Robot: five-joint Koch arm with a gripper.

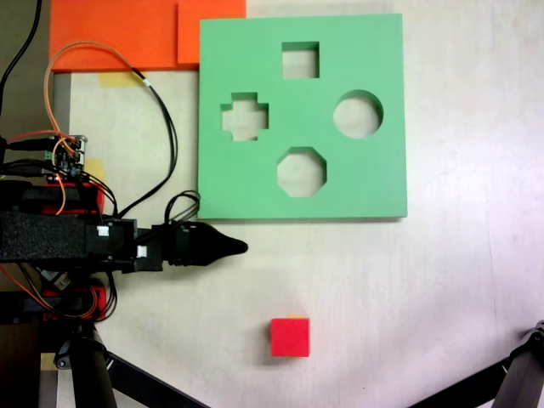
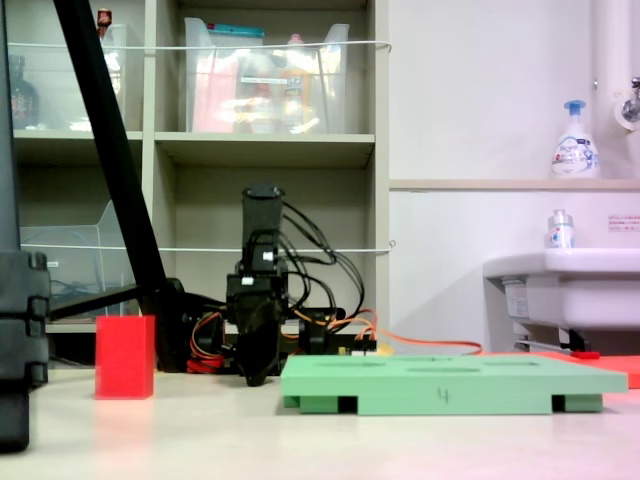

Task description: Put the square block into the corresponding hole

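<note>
tabletop (image 1: 442, 280): pale surface that's carrying everything, with lots of bare space showing below the board in the first exterior view.

green foam board (image 1: 374, 183): lying flat toward the top of the first exterior view, with four cutouts in it. In the second exterior view it's sitting low on the right (image 2: 450, 385).

arm (image 1: 51, 238): reaching in from the first exterior view's left, black body trailing orange and black wires.

tool (image 1: 228, 249): pointing toward the first exterior view's right, just below the board's lower left corner. It's looking clenched to a single dark tip and gripping nothing (going by the top-down shot; the side view shows the same).

square block (image 1: 291, 337): sitting free on the tabletop, well below the board and off to the lower right of the tool, with nothing touching it. In the second exterior view it's standing at the left (image 2: 125, 357).

corresponding hole (image 1: 300, 60): the square cutout near the board's top edge, sitting empty, on the far side of the board from the block.

step in hand: I'm guessing the reach to the block is only just getting going, since no pickup is done yet.

next move: I'm thinking the tool needs to spread its jaws, swing over the block, drop around it and close, before any carrying across the board.
</note>
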